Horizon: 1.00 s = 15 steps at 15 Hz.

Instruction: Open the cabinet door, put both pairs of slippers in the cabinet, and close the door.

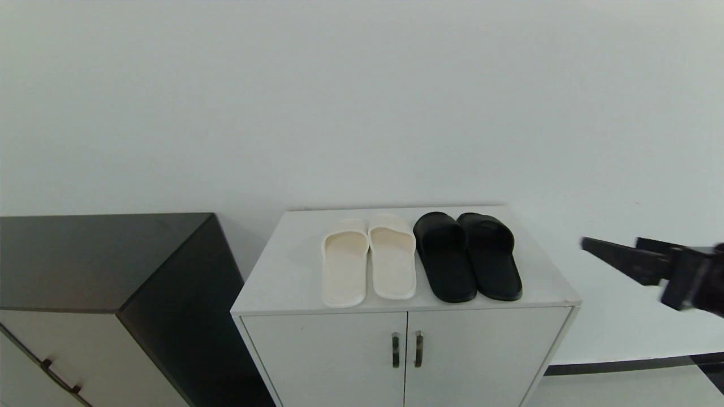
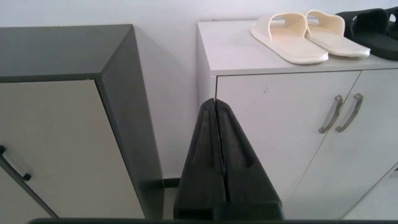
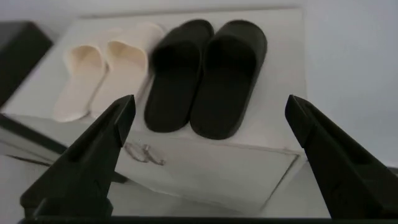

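A cream pair of slippers [image 1: 369, 261] [image 2: 306, 34] [image 3: 102, 65] and a black pair of slippers [image 1: 467, 257] [image 3: 208, 74] lie side by side on top of the white cabinet [image 1: 283, 282]. Both of its doors are closed, with two metal handles [image 1: 406, 349] [image 2: 341, 113] at the middle seam. My right gripper [image 1: 611, 242] [image 3: 210, 102] hangs open to the right of the cabinet, at about its top height and apart from it, facing the black pair. My left gripper [image 2: 216, 106] is shut on nothing, at about top height in front of the cabinet's left side.
A dark-topped cabinet [image 1: 107, 260] [image 2: 62, 56] with pale doors stands close to the left of the white one, leaving a narrow gap. A plain white wall runs behind both. Open floor lies to the right of the white cabinet.
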Motion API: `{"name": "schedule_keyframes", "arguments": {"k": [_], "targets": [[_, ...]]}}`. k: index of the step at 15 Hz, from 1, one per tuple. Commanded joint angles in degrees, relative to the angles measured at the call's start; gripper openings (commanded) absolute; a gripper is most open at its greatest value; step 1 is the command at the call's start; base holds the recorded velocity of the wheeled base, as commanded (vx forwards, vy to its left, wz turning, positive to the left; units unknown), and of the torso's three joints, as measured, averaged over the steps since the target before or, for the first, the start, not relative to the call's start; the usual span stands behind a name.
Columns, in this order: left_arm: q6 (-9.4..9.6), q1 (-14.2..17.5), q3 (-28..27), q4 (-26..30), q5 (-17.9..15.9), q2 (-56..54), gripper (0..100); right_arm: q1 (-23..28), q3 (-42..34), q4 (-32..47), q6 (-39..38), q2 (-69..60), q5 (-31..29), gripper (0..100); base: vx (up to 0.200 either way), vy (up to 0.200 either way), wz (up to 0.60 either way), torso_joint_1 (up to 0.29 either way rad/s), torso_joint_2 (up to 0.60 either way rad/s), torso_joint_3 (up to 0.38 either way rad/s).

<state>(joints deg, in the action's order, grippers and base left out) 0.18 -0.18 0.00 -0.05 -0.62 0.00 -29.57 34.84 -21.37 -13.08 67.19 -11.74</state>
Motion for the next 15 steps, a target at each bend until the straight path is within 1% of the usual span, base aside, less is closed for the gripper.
{"name": "schedule_keyframes", "arguments": {"k": [1,2,4,6,7,9,11,14,15], "targets": [[-0.01,0.01,0.0,-0.04,0.01,0.09,0,-8.48,10.34,-1.66,-3.88,18.32,-11.46,100,0.0,0.0,0.0,0.0,0.0,0.0],[-0.01,0.01,0.0,-0.04,0.01,0.09,0,-9.19,11.04,-1.75,-4.59,20.61,-13.84,100,0.0,0.0,0.0,0.0,0.0,0.0],[-0.01,0.01,0.0,0.05,0.01,0.09,0,-9.8,11.92,-2.98,-4.76,24.65,-16.39,100,0.0,0.0,0.0,0.0,0.0,0.0],[-0.01,0.01,0.0,0.05,0.01,0.09,0,-10.06,12.71,-7.72,-4.59,29.4,-20.08,100,0.0,0.0,0.0,0.0,0.0,0.0],[-0.01,0.01,0.0,-0.04,0.01,0.09,0,-10.06,12.71,-10.27,-4.41,31.68,-20.78,100,0.0,0.0,0.0,0.0,0.0,0.0],[-0.01,0.01,0.0,-0.04,0.01,0.09,0,-9.98,12.71,-13.87,-4.23,35.64,-20.69,100,0.0,0.0,0.0,0.0,0.0,0.0],[-0.09,0.01,0.0,-0.04,0.01,0.09,0,-9.62,12.97,-15.81,-3.88,38.36,-20.16,100,0.0,0.0,0.0,0.0,0.0,0.0],[-0.01,0.01,0.0,-0.04,0.01,0.09,0,-9.01,12.71,-18.44,-1.86,40.21,-17.53,100,0.0,0.0,0.0,0.0,0.0,0.0],[-0.01,0.01,0.0,-0.04,0.01,0.09,0,-7.6,13.32,-20.55,-0.54,41.88,-16.3,100,0.0,0.0,0.0,0.0,0.0,0.0]]}}
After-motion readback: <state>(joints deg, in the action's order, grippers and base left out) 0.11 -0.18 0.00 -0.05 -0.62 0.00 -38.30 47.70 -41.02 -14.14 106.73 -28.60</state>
